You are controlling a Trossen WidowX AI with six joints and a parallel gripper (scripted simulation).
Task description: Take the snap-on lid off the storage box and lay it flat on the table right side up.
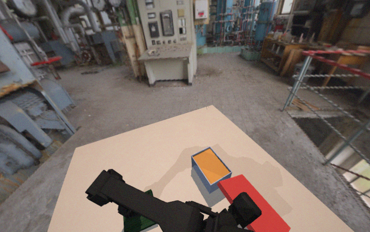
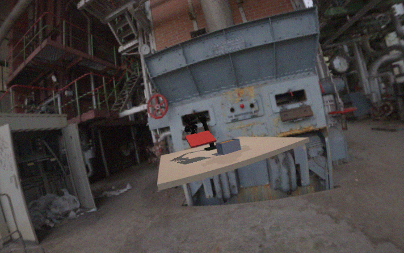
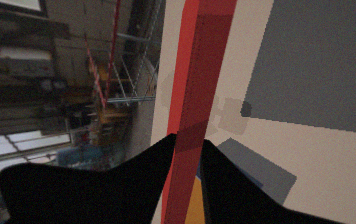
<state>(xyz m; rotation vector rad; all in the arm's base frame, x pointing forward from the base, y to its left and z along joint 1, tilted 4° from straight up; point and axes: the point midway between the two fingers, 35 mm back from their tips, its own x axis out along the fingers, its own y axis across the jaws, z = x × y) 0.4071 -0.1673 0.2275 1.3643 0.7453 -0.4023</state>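
Observation:
The red lid [image 1: 268,216] [image 2: 200,138] [image 3: 200,65] is off the box and held above the table, with its shadow on the table below. It looks tilted in the exterior view. My gripper [image 3: 188,142] is shut on the lid, one finger on each side of its narrow edge. The fingertips are hidden in the top view and too small to make out in the exterior view. The blue-grey storage box [image 1: 201,176] [image 2: 228,147] stands upright and open, its orange inside showing. In the exterior view the lid is left of the box and higher.
The pale table [image 1: 122,160] [image 2: 179,175] ends behind the box and along the right in the top view. The dark green base plate [image 1: 139,222] of the arm lies left of the box there. The black arm [image 1: 144,197] reaches over the table.

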